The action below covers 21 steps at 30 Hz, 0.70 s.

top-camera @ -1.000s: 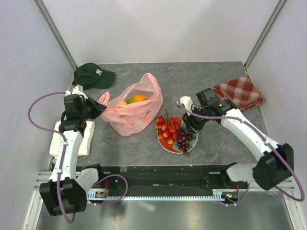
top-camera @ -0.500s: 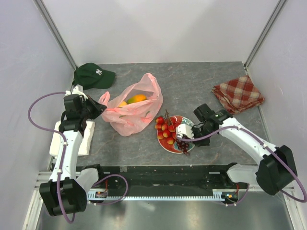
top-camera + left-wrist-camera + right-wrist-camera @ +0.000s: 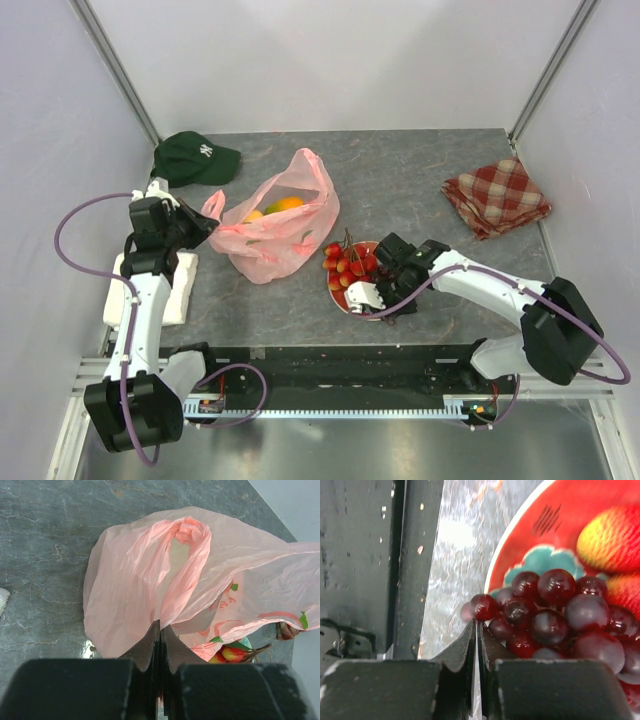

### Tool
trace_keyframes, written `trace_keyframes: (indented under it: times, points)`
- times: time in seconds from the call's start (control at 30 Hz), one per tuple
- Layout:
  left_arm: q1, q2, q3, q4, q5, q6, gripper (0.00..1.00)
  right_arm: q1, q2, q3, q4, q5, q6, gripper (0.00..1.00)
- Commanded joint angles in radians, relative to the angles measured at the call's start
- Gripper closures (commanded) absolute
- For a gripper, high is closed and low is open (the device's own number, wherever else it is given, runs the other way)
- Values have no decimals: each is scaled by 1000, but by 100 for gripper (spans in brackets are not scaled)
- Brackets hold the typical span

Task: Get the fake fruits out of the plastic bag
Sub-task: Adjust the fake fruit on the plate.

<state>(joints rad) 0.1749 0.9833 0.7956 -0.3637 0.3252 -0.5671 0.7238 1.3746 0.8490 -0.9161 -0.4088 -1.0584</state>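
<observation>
The pink plastic bag (image 3: 275, 235) lies left of centre with its mouth open; an orange-yellow fruit (image 3: 288, 204) and a yellow one (image 3: 256, 215) show inside. My left gripper (image 3: 205, 222) is shut on the bag's handle, and the left wrist view shows pink film (image 3: 150, 570) pinched at the tips (image 3: 159, 626). Red berries (image 3: 345, 265) and a dark grape bunch (image 3: 555, 610) lie on the red plate (image 3: 520, 550). My right gripper (image 3: 370, 303) sits low at the plate's near edge. Its jaws (image 3: 477, 625) are shut, tips touching a grape, nothing visibly between them.
A green cap (image 3: 195, 158) lies at the back left and a red-checked cloth (image 3: 497, 195) at the back right. A white block (image 3: 170, 290) sits under my left arm. The black rail (image 3: 330, 365) runs along the near edge, close to my right gripper.
My right gripper has come from above the plate's right part, open, down and towards the front to the plate's near edge, and has shut. The left gripper has drawn the bag handle slightly left.
</observation>
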Motion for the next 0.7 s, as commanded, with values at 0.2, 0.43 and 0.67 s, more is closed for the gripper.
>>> trace_keyframes:
  times: [0.2, 0.43, 0.67]
  points:
    - [11, -15, 13, 25, 34, 24, 96, 72, 53, -1, 172, -9, 113, 87]
    - [11, -32, 20, 17, 46, 29, 96, 69, 2, 137, -30, 2, 118, 78]
    - [9, -46, 10, 9, 106, 45, 98, 48, -26, 580, -201, -5, 211, 45]
